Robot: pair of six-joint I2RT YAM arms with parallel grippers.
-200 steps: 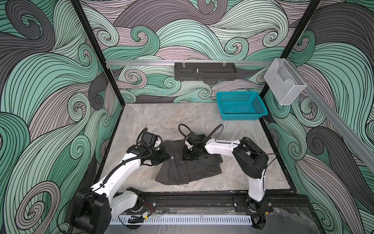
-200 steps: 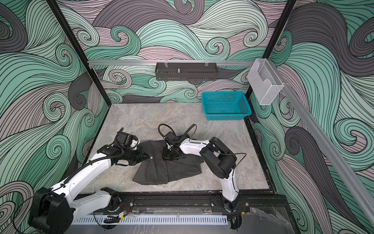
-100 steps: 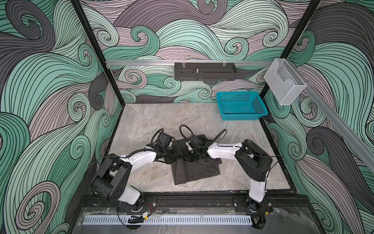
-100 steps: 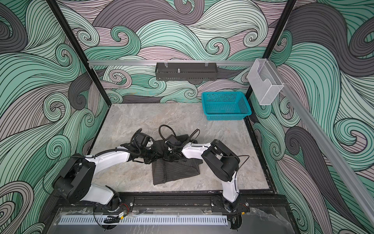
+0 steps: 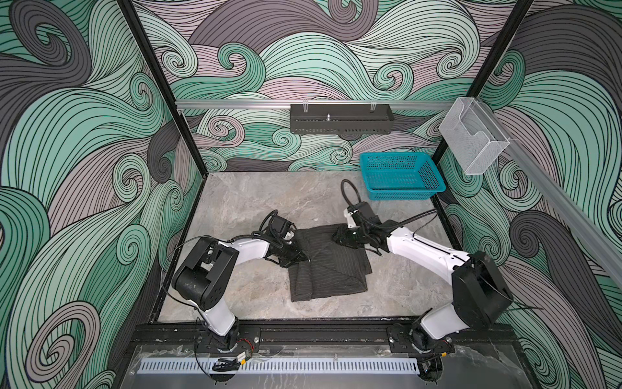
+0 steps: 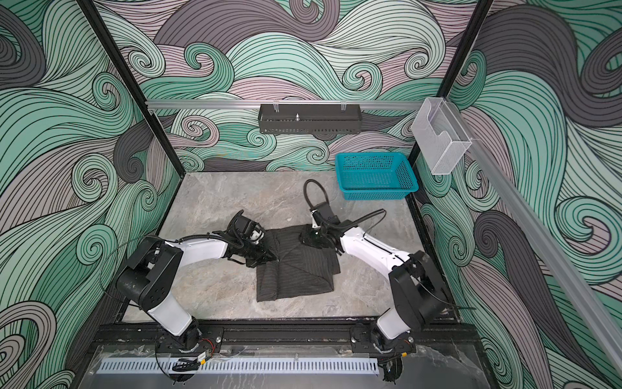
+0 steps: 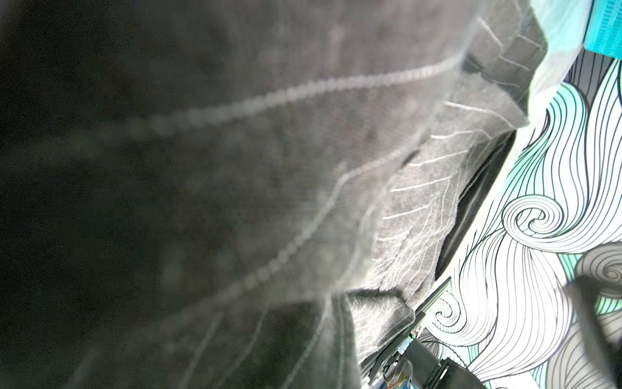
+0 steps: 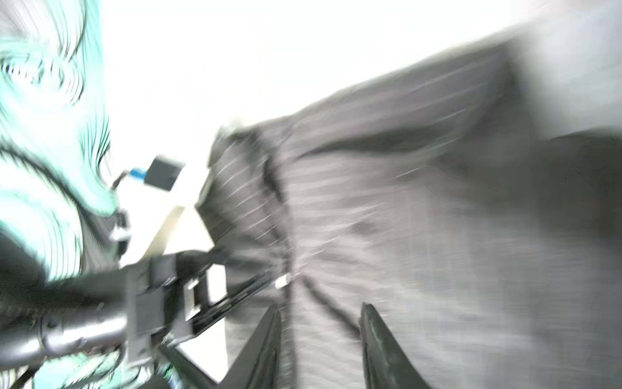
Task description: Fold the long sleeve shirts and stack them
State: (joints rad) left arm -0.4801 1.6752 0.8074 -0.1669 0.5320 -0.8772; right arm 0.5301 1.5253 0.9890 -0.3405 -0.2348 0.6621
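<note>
The long sleeve shirt (image 5: 328, 269) (image 6: 296, 272), dark with pale pinstripes, lies folded in a rough rectangle in the middle of the marble table (image 5: 249, 202). My left gripper (image 5: 301, 259) (image 6: 271, 259) sits at the shirt's left fold, shut on the cloth. In the left wrist view the shirt (image 7: 269, 168) drapes over the camera and hides the jaws. My right gripper (image 5: 336, 237) (image 6: 303, 239) (image 8: 319, 323) rests low over the shirt's far right corner. It is open, and its fingers (image 8: 269, 336) stand apart above the striped cloth (image 8: 420, 219).
A teal mesh basket (image 5: 400, 175) (image 6: 375, 175) stands at the back right of the table. On the back wall hangs a black rack (image 5: 340, 119), and a white wire-mesh holder (image 5: 471, 144) is fixed to the right rail. Bare marble surrounds the shirt.
My left arm swung right and carried the shirt's left side over the middle, so the shirt is narrower. The right gripper opened, let go of the cloth and drew back a little.
</note>
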